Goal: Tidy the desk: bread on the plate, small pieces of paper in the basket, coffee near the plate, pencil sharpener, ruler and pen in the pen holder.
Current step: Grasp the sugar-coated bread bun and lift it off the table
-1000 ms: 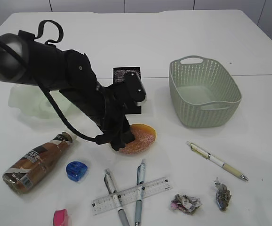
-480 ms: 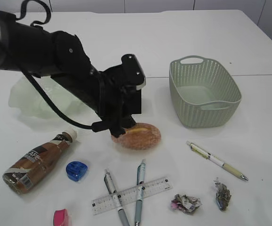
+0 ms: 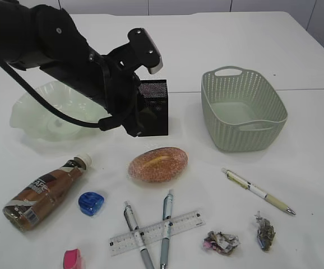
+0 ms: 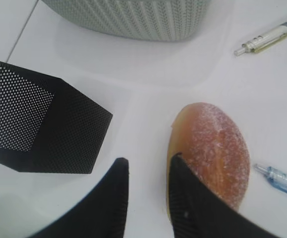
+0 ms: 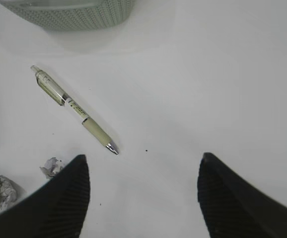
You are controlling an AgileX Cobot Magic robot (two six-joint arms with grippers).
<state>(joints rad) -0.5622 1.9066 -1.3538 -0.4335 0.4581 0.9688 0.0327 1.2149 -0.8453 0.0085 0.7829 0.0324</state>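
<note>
Left gripper [image 4: 147, 198] — narrow gap, holding nothing | oval sugared brown bread [image 3: 158, 164] — frame centre, on table | right gripper [image 5: 143, 198] — wide, lower frame

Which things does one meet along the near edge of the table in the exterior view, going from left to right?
Coffee bottle → pink sharpener → blue sharpener → ruler with two pens across it → first paper ball → second paper ball.
</note>
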